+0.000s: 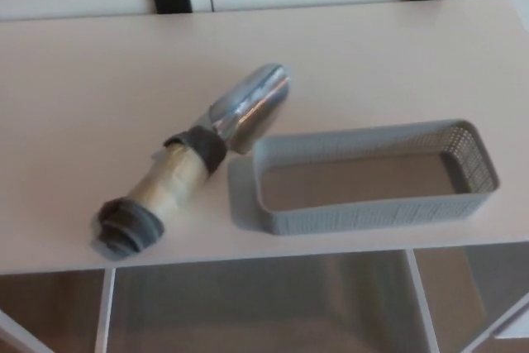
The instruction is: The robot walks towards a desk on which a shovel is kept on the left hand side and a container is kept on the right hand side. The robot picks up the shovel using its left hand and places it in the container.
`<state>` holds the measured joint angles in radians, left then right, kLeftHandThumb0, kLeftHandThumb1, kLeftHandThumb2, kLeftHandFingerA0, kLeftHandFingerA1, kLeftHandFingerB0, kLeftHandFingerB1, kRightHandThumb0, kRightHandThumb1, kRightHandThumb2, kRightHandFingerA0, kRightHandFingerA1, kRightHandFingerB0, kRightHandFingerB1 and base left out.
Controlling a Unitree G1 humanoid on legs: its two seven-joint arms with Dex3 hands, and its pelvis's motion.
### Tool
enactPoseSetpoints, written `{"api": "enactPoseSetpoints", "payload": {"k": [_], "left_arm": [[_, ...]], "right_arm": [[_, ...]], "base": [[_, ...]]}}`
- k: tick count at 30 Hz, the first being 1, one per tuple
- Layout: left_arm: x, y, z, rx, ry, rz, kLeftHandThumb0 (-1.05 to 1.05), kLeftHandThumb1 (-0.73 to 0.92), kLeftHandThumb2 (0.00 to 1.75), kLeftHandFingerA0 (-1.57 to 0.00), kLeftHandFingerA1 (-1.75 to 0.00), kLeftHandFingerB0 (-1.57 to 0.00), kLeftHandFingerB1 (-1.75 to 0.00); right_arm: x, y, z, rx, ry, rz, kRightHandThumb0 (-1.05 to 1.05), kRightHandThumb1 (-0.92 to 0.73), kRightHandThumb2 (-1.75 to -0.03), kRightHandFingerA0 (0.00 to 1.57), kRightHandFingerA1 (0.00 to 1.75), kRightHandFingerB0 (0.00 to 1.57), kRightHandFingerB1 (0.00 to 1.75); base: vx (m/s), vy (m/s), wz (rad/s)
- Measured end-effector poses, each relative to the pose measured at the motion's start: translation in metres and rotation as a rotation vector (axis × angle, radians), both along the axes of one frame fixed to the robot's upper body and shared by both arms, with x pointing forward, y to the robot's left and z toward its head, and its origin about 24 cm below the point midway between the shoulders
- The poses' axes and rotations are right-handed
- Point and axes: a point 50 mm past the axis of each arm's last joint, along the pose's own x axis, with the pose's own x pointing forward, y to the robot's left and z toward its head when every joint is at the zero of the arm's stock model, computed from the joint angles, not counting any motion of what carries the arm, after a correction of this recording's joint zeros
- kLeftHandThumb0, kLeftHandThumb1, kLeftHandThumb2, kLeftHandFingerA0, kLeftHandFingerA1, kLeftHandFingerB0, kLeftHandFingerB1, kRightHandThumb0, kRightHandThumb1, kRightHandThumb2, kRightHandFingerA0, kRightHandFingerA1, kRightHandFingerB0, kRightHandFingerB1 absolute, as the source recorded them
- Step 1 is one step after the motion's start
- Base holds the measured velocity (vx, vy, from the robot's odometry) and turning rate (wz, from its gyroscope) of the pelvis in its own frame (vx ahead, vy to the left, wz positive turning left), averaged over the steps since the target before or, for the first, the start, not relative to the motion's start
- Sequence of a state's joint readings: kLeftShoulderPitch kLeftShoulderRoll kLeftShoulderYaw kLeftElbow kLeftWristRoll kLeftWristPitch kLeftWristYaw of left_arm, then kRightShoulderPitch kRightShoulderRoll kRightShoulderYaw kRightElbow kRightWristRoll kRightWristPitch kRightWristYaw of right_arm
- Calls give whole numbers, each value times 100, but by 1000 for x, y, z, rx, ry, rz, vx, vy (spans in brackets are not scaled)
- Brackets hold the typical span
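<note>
Shovel (198, 159) flat on desk (74, 88), scoop end just left of empty container (376, 204). Neither hand in view; state untellable.

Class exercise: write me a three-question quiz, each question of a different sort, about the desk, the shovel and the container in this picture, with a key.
1. True or false: the shovel lies inside the container.
2. Which end of the shovel points to the desk's front edge: A) metal scoop, B) grey-capped handle?
3. Fill in: the container holds ____.

Key: 1. False, it lies on the desk to the container's left. 2. B. 3. Nothing.
</note>
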<state>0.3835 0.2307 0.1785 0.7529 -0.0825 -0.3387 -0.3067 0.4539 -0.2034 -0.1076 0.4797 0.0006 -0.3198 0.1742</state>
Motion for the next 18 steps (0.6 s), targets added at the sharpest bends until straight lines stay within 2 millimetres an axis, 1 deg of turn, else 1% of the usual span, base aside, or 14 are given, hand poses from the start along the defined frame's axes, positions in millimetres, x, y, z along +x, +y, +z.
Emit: {"api": "enactPoseSetpoints", "payload": {"k": [2, 5, 7, 9, 10, 11, 12, 13, 15, 16, 17, 18], "left_arm": [[-2, 3, 0, 10, 10, -2, -35, 58, 57, -43, -34, -32, -31], [-5, 4, -1, 13, 23, 3, -34, 58, 57, -42, -34, -31, -31], [-5, 4, -1, 11, 27, 5, -34, 58, 57, -40, -34, -31, -31], [-4, 3, -1, 10, 21, 3, -34, 58, 57, -41, -34, -31, -31], [-4, 3, -1, 9, 18, 2, -34, 58, 57, -41, -34, -31, -31], [-3, 3, -1, 9, 18, 1, -34, 58, 58, -40, -34, -30, -31], [-4, 3, -1, 8, 19, 0, -34, 58, 58, -41, -34, -30, -31], [-4, 2, -1, 7, 20, 0, -35, 58, 57, -41, -34, -31, -31], [-5, 2, -1, 5, 22, -1, -35, 58, 58, -42, -34, -31, -31], [-5, 2, -1, 5, 22, -2, -42, 50, 69, -37, -41, -28, -39], [-5, 2, -1, 6, 20, -5, -42, 50, 69, -37, -41, -28, -39], [-4, 2, 0, 6, 17, -6, -36, 58, 58, -42, -34, -31, -31]], "right_arm": [[-3, 2, -4, 9, 15, -4, -32, -37, -51, 92, 54, 63, 50], [-7, 3, -8, 14, 40, -7, -33, -35, -50, 94, 53, 63, 51], [-6, 3, -7, 13, 37, -3, -36, -37, -50, 92, 53, 60, 49], [-4, 3, -7, 12, 31, 0, -34, -37, -50, 89, 54, 59, 49], [-4, 3, -7, 12, 29, 0, -37, -38, -51, 88, 54, 58, 49], [-4, 3, -7, 11, 29, 0, -38, -38, -51, 87, 55, 61, 50], [-4, 3, -7, 11, 29, 1, -34, -38, -50, 88, 55, 60, 51], [-4, 3, -7, 11, 30, 0, -36, -37, -50, 89, 54, 61, 50], [-4, 2, -7, 9, 31, 2, -31, -37, -51, 91, 55, 64, 50], [-4, 2, -7, 8, 31, 2, -36, -28, -69, 87, 69, 61, 60], [-4, 2, -7, 8, 32, 1, -36, -28, -69, 87, 69, 61, 60], [-4, 2, -7, 8, 34, 0, -37, -28, -69, 88, 69, 61, 61]], "base": [[-18, 198, 14], [33, 27, 10], [89, -29, 16], [21, -17, 6], [-23, -79, 14], [-6, -94, 7], [-2, -119, 8], [1, -106, 3], [0, -47, 0], [0, 0, 0], [0, 0, 0], [0, 0, 0]]}}
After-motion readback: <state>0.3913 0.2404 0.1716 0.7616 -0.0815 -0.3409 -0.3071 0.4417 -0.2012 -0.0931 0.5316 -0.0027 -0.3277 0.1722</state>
